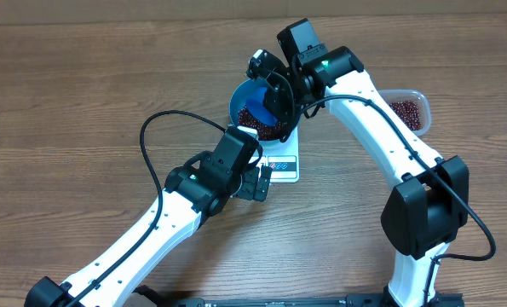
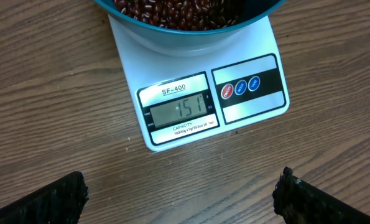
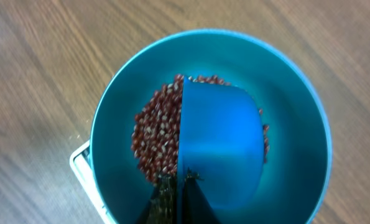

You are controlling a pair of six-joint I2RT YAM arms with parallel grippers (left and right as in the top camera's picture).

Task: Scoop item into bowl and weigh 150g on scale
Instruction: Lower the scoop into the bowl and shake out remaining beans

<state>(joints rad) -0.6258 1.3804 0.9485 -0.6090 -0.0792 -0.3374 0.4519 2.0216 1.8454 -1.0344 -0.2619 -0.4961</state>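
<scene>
While atop the scale (image 2: 200, 65), blue bowl (image 3: 296, 124) of red-brown beans (image 3: 157, 137) (right hand (image 3: 175, 180) clamping scoop (image 3: 222, 143); left hand (image 2: 181, 180) agape)

Model mark: "SF-400", printed on the scale (image 2: 130, 56) just above its display (image 2: 183, 109), centre of the left wrist frame.
Reading: "151" on the display.
Small print: "CAPACITY" under the display, then a line beginning "10000gx1g/353oz"; the rest is too small to read.
Buttons (image 2: 240, 88): three, right of the display; lettering too small to read.
</scene>
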